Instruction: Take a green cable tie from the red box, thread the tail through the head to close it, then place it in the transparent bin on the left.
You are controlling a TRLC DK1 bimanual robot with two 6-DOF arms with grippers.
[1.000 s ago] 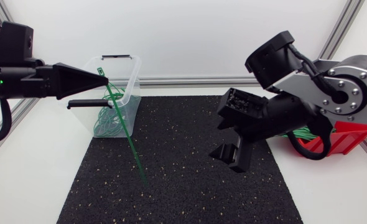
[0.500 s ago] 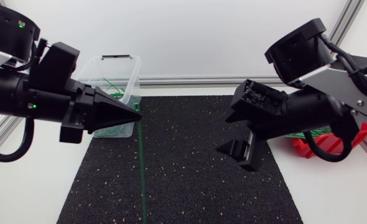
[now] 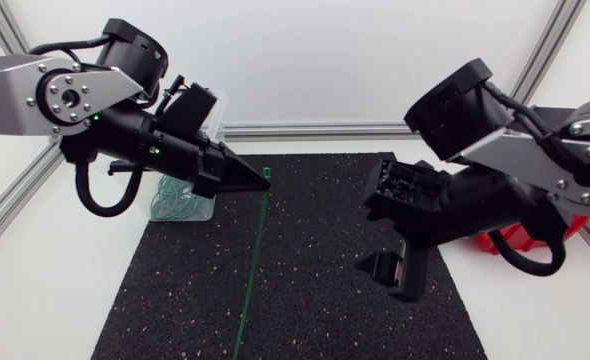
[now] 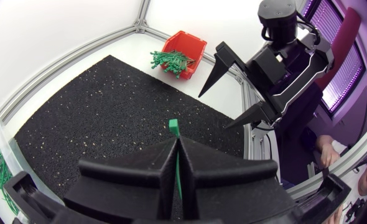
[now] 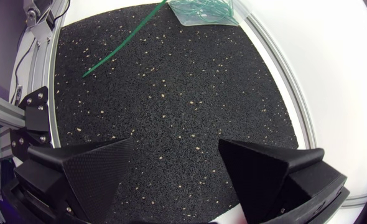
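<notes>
The green cable tie [image 3: 252,262] hangs over the black mat [image 3: 305,300], left of its middle. Its head sticks out just past the tips of the left gripper [image 3: 258,181], which is clamped tight on it, and its tail trails toward the near edge. Behind the left arm, at the far left, stands the transparent bin [image 3: 216,118] with looped ties inside. The right gripper [image 5: 176,142] is spread wide over the mat's right side, holding nothing. The red box [image 4: 199,46] sits on the right, beyond the mat.

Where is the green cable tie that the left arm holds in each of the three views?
Head view: the green cable tie hangs from the left end effector over the black speckled mat.
Left wrist view: the tie is clamped between its fingers.
Right wrist view: the tie slants across the mat's far part.
Shared landmark: the black speckled mat.
</notes>
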